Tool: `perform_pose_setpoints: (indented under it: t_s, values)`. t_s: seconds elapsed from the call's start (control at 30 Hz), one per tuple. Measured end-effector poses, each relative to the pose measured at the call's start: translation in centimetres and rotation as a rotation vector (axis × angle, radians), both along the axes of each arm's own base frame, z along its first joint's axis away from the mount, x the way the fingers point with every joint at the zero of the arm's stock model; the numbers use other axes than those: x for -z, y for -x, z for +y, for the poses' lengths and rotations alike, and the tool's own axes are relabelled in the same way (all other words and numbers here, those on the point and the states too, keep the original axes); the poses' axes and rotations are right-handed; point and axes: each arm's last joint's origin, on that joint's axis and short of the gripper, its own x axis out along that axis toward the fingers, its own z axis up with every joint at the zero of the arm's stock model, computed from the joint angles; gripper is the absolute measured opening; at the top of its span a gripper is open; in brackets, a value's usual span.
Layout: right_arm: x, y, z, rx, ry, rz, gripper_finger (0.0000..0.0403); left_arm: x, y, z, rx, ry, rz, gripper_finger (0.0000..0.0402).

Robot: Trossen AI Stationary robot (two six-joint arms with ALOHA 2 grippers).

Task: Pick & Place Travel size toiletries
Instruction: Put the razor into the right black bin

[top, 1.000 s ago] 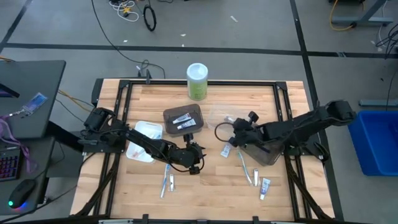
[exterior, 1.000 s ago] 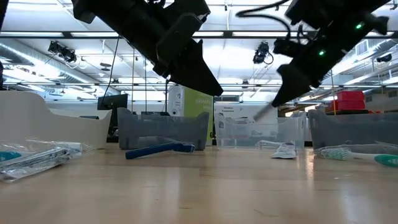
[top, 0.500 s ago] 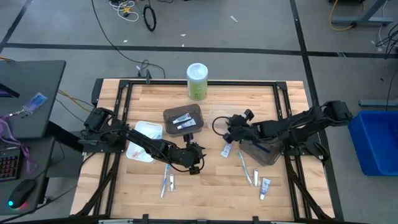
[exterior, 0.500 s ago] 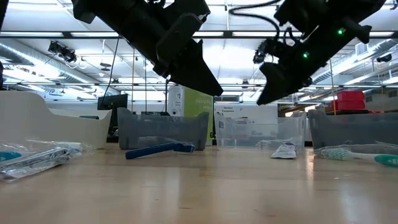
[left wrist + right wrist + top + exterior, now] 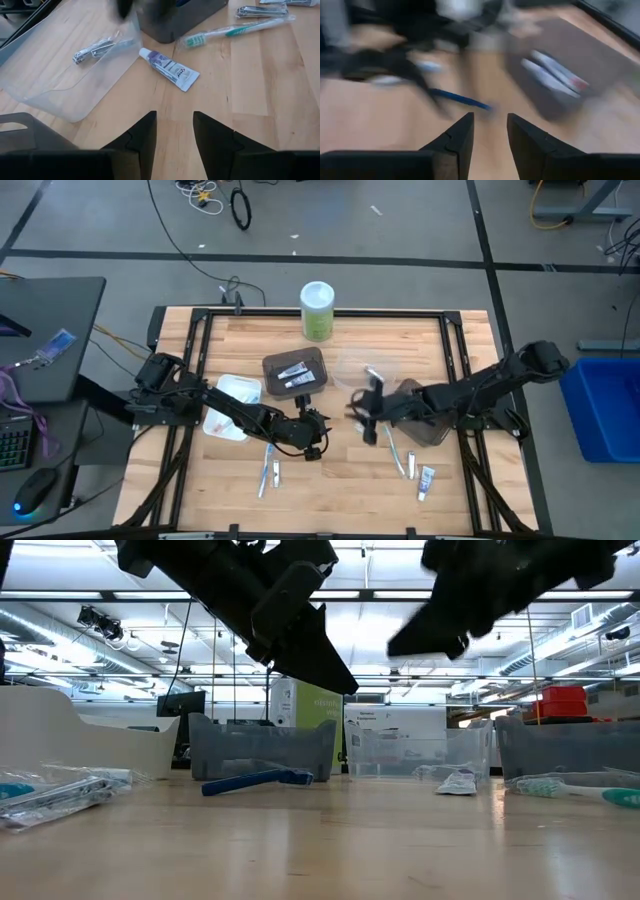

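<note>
Left gripper (image 5: 173, 132) hangs mid-table w/ fingers parted, holding nothing, above bare wood; a small white tube (image 5: 169, 75) lies just ahead, beside the clear tray (image 5: 60, 85). Right gripper (image 5: 490, 131), blurred, fingers apart and empty, over table centre near the blue razor (image 5: 460, 99). Toothbrushes (image 5: 272, 475) lie near the front edge.

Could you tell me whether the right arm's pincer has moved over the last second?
Yes. In the high view the right pincer has swung away from the clear tray toward the table's middle, nearer the left pincer.
</note>
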Motion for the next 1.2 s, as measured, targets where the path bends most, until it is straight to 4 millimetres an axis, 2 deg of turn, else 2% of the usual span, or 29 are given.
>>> perform_pose_setpoints:
  t_s: [0.2,0.3,0.4,0.63,0.77,0.97,1.2]
  values:
    - [-2.0,0.2,3.8,-0.305,-0.105,-0.197,0.0122,0.1,0.1,-0.1,0.01,0.038,0.01,0.0138]
    - [-2.1,0.6,5.1,-0.418,-0.141,-0.196,0.0121,0.3,0.2,-0.2,0.02,0.124,0.024,0.0138]
    - [-1.8,1.1,5.8,-0.459,-0.142,-0.162,0.012,0.7,0.5,-0.3,-0.026,0.228,0.06,0.0138]
    - [-1.4,1.2,5.9,-0.461,-0.133,-0.118,0.012,2.4,2.5,0.4,-0.256,0.341,0.252,0.0138]
    - [-1.3,1.2,5.8,-0.418,-0.114,-0.124,0.0119,2.9,3.4,0.8,-0.372,0.339,0.3,0.0138]
    - [-1.4,1.1,5.6,-0.363,-0.09,-0.132,0.0118,3.3,3.7,0.9,-0.375,0.319,0.291,0.0138]
    - [-1.4,1.1,5.6,-0.364,-0.091,-0.132,0.0118,4.0,3.8,0.8,-0.35,0.385,0.26,0.0138]
